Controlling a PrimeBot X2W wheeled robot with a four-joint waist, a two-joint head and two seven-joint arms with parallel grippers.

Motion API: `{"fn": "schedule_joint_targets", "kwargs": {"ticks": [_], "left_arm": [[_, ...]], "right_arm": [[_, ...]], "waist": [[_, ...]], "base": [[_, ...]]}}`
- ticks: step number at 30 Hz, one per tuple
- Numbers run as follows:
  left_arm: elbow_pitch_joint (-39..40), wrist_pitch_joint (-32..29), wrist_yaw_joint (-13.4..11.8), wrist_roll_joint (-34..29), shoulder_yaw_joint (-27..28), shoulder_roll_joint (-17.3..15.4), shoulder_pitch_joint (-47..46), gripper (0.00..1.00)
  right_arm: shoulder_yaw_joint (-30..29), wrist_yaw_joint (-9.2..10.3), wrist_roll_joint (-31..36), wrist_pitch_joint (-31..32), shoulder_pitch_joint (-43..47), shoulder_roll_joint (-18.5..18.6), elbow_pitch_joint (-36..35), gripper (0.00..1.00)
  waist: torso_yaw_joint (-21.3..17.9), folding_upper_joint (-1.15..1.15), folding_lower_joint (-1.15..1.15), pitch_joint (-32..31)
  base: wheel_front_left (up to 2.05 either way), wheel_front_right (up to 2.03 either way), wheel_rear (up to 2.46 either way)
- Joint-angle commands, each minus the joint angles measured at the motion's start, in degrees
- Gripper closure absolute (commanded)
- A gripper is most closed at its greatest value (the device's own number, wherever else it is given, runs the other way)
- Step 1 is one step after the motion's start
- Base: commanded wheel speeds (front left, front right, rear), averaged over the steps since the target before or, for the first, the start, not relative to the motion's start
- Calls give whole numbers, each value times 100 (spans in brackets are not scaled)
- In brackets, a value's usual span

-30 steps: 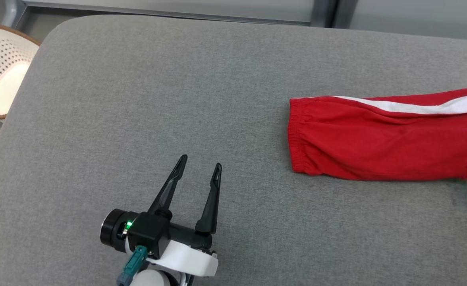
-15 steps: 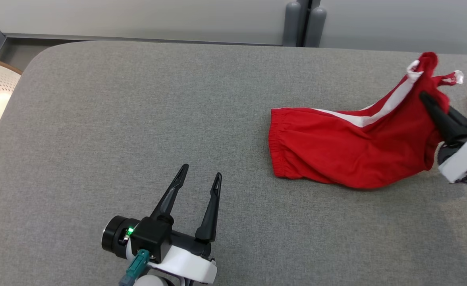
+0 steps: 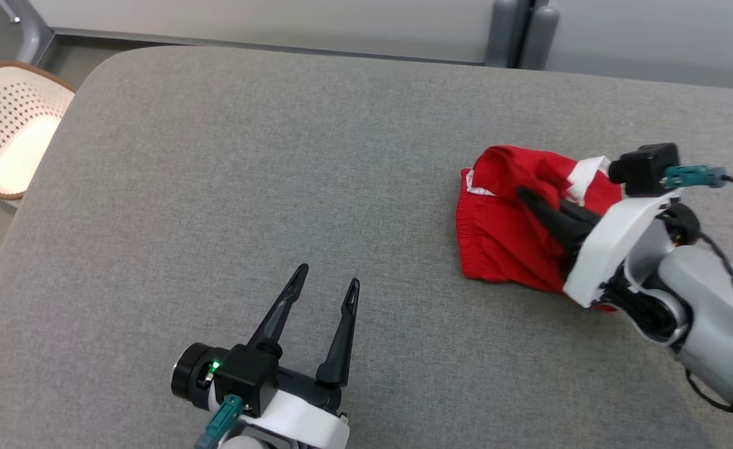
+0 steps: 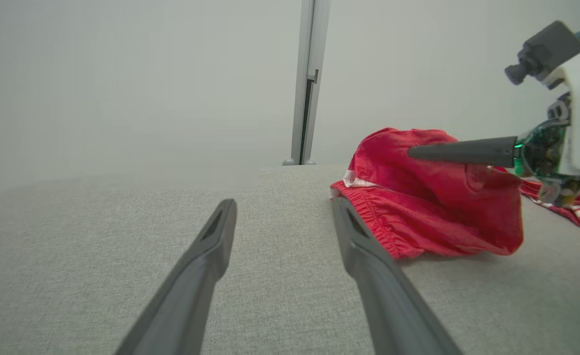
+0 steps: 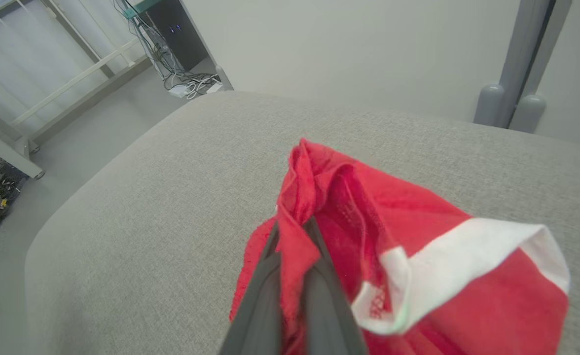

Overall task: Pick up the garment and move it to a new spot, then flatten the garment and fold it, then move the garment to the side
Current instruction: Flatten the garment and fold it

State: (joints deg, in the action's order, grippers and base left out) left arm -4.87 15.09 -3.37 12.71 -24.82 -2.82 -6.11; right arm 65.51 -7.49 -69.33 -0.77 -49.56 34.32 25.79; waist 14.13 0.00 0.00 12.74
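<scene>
The limp, light garment [image 3: 497,237], likely best taken by its hem [image 3: 464,231], is clamped in the right gripper [image 3: 524,196]; the left gripper [image 3: 330,275] is spread empty.

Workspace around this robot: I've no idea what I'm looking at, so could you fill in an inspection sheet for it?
Surface: grey fabric-covered tabletop with rounded corners.
Job's things: red shorts with white trim, bunched, one fold lifted off the tabletop.
Clutter: a second red-and-white striped cloth, behind the right gripper in the left wrist view.
Grippers: left gripper open and empty over bare tabletop; right gripper shut on a fold of the shorts.
Cables: dark cable along the right arm; loose leads on the floor.
Surroundings: white perforated basket beside the table's left end; grey post at the wall.
</scene>
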Motion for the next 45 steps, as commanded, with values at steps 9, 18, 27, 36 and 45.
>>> {"fn": "schedule_joint_targets", "kwargs": {"ticks": [9,18,27,36,45], "left_arm": [[-57,7,-69,140,-118,-18,-131,0],[-60,7,-109,93,-41,-18,-22,0],[72,7,-95,20,213,-18,326,0],[89,7,-53,38,107,-18,358,0],[9,7,-130,200,-100,-17,335,0]], "right_arm": [[269,1,388,-327,-235,-778,389,0],[-55,2,971,-1310,-35,-600,345,0],[-1503,2,2194,-1449,1236,-389,876,27],[-2076,2,2915,-1261,1678,-779,1418,100],[-1736,2,2499,-339,1295,-731,1687,100]], "waist": [[108,0,0,92],[-51,0,0,-112],[-237,0,0,-426],[58,0,0,-393],[600,0,0,-276]], "base": [[0,0,0],[0,0,0],[0,0,0],[0,0,0],[0,0,0]]}}
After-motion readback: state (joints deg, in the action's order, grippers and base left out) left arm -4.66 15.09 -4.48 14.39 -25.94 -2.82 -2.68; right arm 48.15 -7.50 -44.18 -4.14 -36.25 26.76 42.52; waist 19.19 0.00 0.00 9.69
